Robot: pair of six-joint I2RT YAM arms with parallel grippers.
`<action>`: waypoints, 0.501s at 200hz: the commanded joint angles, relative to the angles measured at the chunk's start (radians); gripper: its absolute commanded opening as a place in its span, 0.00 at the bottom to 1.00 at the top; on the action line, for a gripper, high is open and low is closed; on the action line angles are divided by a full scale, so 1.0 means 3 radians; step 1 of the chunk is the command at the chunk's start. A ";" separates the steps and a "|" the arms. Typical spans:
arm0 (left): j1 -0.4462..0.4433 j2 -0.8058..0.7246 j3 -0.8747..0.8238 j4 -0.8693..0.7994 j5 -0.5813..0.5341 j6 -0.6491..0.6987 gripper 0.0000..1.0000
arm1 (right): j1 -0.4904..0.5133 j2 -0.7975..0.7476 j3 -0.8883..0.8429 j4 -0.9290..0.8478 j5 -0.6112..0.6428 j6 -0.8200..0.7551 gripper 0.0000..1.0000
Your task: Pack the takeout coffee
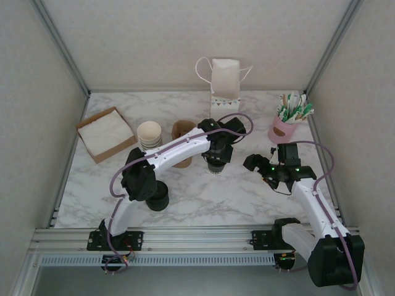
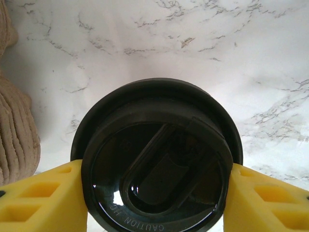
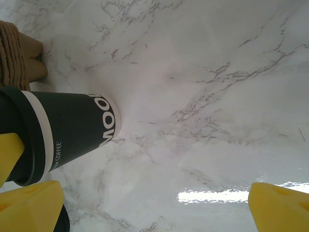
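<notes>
The left end effector is partly closed on the takeout coffee. One yellow finger presses each side of the round black lid, so the grip sits high, at the lid and rim rather than on the dark wall. In the right wrist view the cup looks upright with its base on or just off the tabletop; I cannot tell which. The coffee stands in front of the white paper bag, on the side nearer the arms and close to the bag's centre line.

The right end effector hangs fully spread and empty, in front of the bag and slightly to its right, with its camera turned on the cup's side. A brown ribbed stack sits in front of the bag and to its left. A pink holder of sticks stands to the bag's right.

The step in hand appears to be setting the cup down in front of the bag. Because the hold is on the lid, a jerk could pop it off, so lower the cup slowly and straight down. Keep it vertical and bring its base to the tabletop before letting go.
</notes>
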 commanded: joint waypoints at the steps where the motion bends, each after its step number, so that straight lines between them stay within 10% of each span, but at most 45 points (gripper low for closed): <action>1: 0.0010 -0.0005 -0.0142 -0.0056 0.0090 -0.0037 0.52 | -0.0024 -0.0001 -0.0014 -0.0038 -0.0040 -0.0052 0.99; 100: 0.0010 -0.0162 0.0035 -0.0061 0.0044 -0.0063 0.76 | -0.0025 -0.0057 0.0211 -0.0193 -0.0062 -0.0054 0.99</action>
